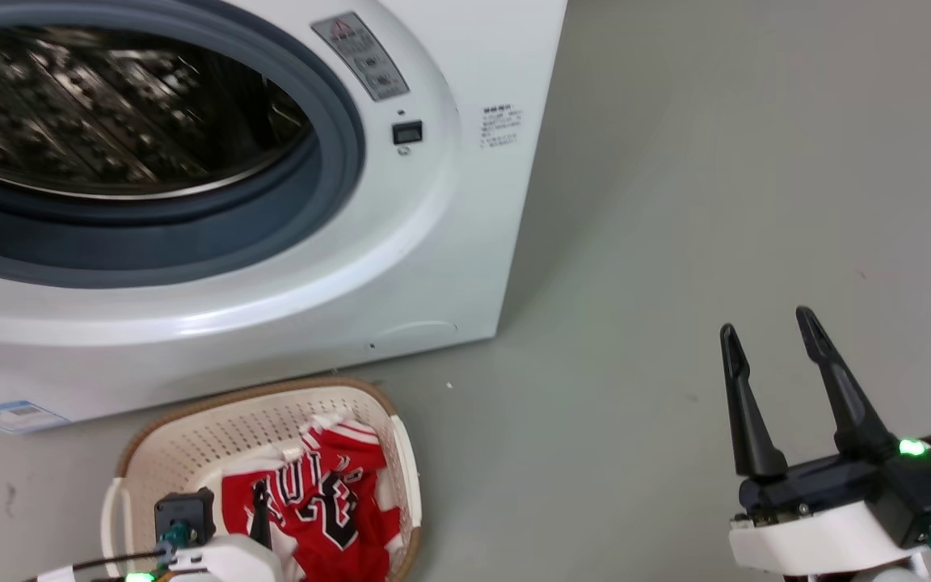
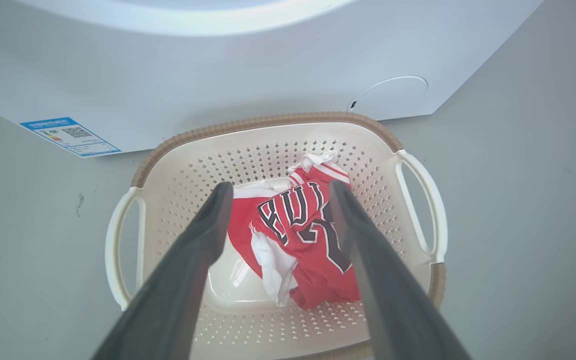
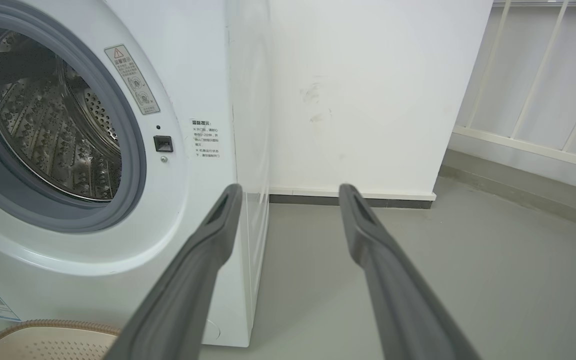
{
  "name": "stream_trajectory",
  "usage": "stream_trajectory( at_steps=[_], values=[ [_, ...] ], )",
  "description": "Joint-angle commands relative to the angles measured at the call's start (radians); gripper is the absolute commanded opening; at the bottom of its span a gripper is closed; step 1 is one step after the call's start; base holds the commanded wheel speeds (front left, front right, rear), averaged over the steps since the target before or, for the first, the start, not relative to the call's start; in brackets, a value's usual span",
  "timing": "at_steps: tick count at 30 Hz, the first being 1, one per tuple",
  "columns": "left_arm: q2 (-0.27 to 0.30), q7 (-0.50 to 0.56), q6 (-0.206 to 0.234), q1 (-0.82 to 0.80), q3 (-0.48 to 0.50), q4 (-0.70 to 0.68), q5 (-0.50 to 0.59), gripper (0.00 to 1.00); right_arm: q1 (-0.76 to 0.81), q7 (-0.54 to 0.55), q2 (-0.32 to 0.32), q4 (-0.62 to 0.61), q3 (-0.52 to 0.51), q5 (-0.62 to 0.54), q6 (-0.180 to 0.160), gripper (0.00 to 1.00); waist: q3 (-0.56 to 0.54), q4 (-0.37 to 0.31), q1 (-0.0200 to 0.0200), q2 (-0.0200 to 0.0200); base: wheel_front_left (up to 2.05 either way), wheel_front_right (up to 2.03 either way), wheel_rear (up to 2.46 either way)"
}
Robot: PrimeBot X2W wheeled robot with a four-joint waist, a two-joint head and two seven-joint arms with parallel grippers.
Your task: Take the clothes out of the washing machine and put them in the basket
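Left hand point(image 2: 277, 186), spread and empty, is hovering above the basket point(image 2: 268, 121) at 6 o'clock of the washer point(image 1: 433, 242), clothes point(image 2: 313, 240) lying inside, so the drop is seemingly ending, needing only a clear lift.

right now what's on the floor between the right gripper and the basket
Nothing but faint specks. In the head view, the grey floor between the right gripper and the basket is bare.

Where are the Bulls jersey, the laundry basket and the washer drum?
Bulls jersey point(image 2: 298, 220), left wrist view, lettered front.
laundry basket point(image 2: 268, 121), left wrist view, brown far rim.
washer drum point(image 3: 43, 130), right wrist view, perforated wall.
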Motion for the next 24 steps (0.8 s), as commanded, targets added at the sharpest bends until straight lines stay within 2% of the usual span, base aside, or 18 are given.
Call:
stream_trajectory(
  at_steps=[1,15,24],
  values=[
    [-0.005,-0.002,0.005,0.021,0.004,-0.016,0.005,1.00,0.018,-0.002,0.000,0.003,-0.001,-0.002,-0.001,1.00,-0.056,0.034,0.0002,0.0000,0.00,0.00,0.00],
    [-0.057,-0.002,0.019,0.234,0.065,-0.407,0.053,1.00,0.119,-0.002,0.000,0.025,-0.004,-0.018,-0.001,1.00,-0.216,0.087,0.0002,0.0000,0.00,0.00,0.00],
    [-0.081,-0.002,0.033,0.322,0.075,-0.625,0.064,1.00,0.148,-0.002,0.000,0.027,-0.020,0.003,-0.001,1.00,-0.261,0.101,0.0002,0.0000,0.00,0.00,0.00]
  ],
)
